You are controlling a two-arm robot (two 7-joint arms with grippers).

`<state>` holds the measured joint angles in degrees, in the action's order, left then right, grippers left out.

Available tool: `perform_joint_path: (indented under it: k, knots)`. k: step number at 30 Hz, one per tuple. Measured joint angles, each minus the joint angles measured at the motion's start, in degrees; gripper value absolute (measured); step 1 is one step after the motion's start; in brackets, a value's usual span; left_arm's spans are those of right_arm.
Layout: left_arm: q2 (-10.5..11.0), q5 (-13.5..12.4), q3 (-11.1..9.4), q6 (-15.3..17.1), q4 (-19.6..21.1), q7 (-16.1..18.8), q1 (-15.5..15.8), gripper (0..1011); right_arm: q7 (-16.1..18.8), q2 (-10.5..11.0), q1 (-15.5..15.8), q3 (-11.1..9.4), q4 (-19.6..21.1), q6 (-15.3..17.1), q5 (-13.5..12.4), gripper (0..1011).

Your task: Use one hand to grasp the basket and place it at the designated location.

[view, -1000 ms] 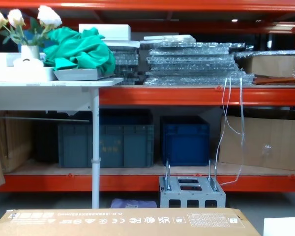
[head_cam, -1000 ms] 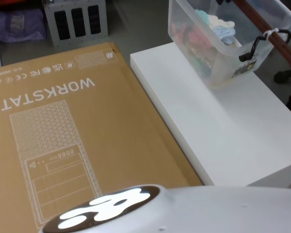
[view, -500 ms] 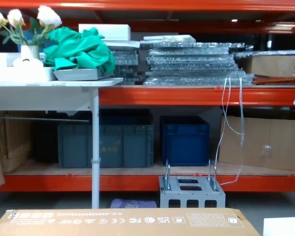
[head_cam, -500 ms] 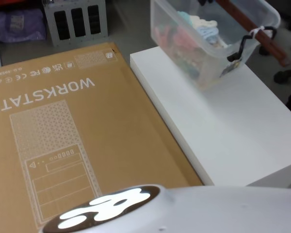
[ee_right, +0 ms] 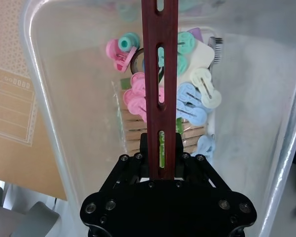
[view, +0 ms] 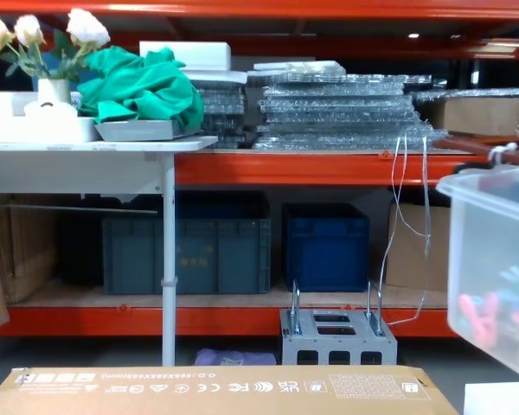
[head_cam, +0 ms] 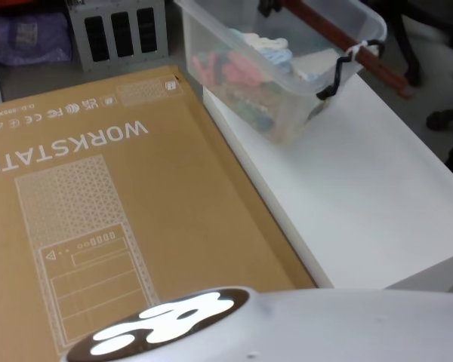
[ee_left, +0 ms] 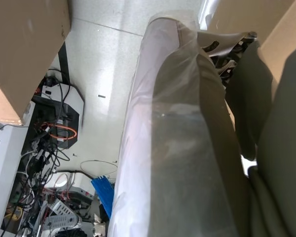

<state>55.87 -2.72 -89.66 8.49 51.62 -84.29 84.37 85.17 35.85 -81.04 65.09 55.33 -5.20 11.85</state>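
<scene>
Parts of the basket (head_cam: 275, 102) run off the top of the head view, so its far rim and the far end of its reddish-brown handle bar (head_cam: 325, 29) are lost there. The chest view cuts it at the 3 o'clock edge, leaving one corner of clear wall with pink and blue blurs behind it.

The basket sits at about 1 o'clock from the robot, over the far corner of the white table (head_cam: 362, 196). Its near wall overhangs the table's edge toward the big cardboard box (head_cam: 121, 204), which lies at the table's 9 o'clock. I cannot tell whether the base touches the table. A white zip tie (head_cam: 356, 50) binds the bar to the rim, and a black strap (head_cam: 331, 81) hangs just below it.

From the head the clothespins (ee_right: 190, 101) are only smears of colour through the wall. From the right wrist they are plain: pink, blue, mint and cream, heaped on the bottom.

From the left wrist a grey shape wrapped in clear plastic (ee_left: 177, 148) stands close up, and I cannot make out what it is. Past it lie pale floor and a tangle of cables (ee_left: 49, 133).

The right gripper (ee_right: 160, 148) reaches down from above over the middle of the basket, its black body squared to the bar. Its jaws are drawn in narrow and clamp the slotted wooden handle bar, one finger on each side.
</scene>
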Motion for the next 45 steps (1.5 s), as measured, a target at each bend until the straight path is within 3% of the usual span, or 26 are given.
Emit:
perform_joint_path:
  k: [8, 37, 45]
  knots:
    - [0.0, 0.02, 0.0, 0.0, 0.03, 0.0, 0.0, 0, -0.31, -4.71, -0.97, 1.34, -3.63, -4.14, -1.21, 232]
    - [0.0, 0.01, 0.0, 0.0, 0.01, 0.0, 0.0, 0, -0.59, -16.21, -2.86, 6.0, -11.61, -16.31, -4.66, 232]
    - [0.0, 0.01, 0.0, 0.0, 0.03, 0.0, 0.0, 0, -0.29, -21.17, -3.41, 7.4, -14.67, -21.43, -5.92, 232]
